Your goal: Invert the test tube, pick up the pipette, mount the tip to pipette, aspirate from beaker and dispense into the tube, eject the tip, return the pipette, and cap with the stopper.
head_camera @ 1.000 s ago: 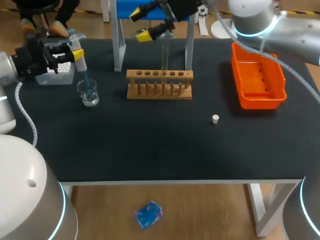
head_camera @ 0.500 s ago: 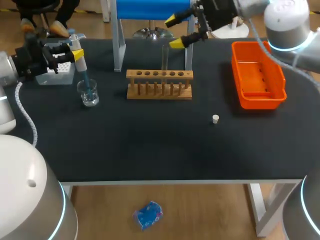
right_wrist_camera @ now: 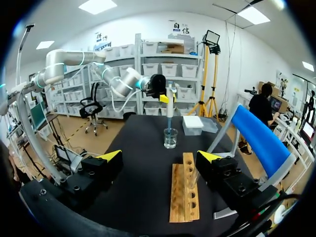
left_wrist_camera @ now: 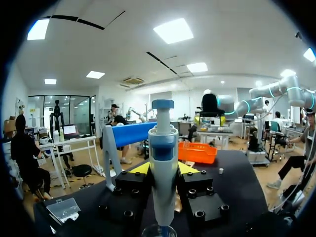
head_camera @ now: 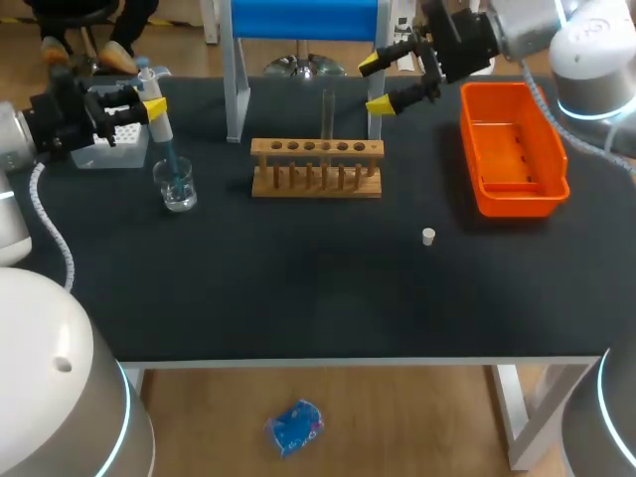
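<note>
My left gripper (head_camera: 134,107) is shut on the blue-and-white pipette (head_camera: 159,124), which stands upright with its tip down in the glass beaker (head_camera: 177,187). In the left wrist view the pipette (left_wrist_camera: 163,163) fills the gap between the fingers, with the beaker rim (left_wrist_camera: 159,230) under it. A clear test tube (head_camera: 327,114) stands in the wooden rack (head_camera: 316,167). My right gripper (head_camera: 381,82) hangs open behind the rack's right end, holding nothing. From the right wrist, the gripper (right_wrist_camera: 159,156) looks over the rack (right_wrist_camera: 184,192) toward the beaker (right_wrist_camera: 170,138). The small white stopper (head_camera: 428,236) lies right of the rack.
An orange tray (head_camera: 512,149) sits at the right rear. A tip box (head_camera: 114,141) stands behind the beaker. A blue-topped stand (head_camera: 303,20) with grey legs straddles the back of the rack.
My right gripper has swung rightward from above the rack's middle to its right end, staying open. The left arm and pipette have not moved.
</note>
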You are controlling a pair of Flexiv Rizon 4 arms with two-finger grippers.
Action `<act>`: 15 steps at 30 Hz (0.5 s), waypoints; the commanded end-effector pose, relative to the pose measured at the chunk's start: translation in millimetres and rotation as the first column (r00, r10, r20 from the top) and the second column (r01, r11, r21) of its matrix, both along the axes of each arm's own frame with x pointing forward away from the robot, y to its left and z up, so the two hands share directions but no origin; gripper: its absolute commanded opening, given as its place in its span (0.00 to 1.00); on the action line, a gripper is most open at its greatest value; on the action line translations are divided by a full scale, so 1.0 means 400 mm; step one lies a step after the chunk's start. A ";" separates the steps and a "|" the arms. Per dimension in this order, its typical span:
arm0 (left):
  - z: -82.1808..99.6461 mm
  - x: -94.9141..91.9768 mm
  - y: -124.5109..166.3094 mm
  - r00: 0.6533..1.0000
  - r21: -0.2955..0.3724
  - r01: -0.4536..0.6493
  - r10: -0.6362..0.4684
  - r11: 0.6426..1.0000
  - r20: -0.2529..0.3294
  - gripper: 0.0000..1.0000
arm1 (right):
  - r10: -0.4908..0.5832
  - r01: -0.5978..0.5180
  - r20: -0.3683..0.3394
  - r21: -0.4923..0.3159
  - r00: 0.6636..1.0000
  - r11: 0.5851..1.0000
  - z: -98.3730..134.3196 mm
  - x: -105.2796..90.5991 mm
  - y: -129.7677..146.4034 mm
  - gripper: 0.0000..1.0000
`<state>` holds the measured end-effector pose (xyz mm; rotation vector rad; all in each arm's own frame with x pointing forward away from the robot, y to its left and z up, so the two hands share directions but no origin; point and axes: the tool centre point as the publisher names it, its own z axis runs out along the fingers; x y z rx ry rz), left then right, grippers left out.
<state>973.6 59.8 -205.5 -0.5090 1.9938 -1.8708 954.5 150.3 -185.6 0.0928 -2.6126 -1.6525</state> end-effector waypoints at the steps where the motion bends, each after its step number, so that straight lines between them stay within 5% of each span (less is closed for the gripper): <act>1: -0.001 0.001 0.001 1.000 0.000 0.002 -0.002 1.000 0.001 0.00 | 0.009 -0.009 -0.014 -0.002 1.000 1.000 -0.029 0.027 0.006 1.00; 15: -0.001 0.001 0.001 1.000 0.000 0.002 -0.002 1.000 0.001 0.00 | 0.008 -0.010 -0.059 -0.029 0.998 1.000 -0.114 0.104 0.021 1.00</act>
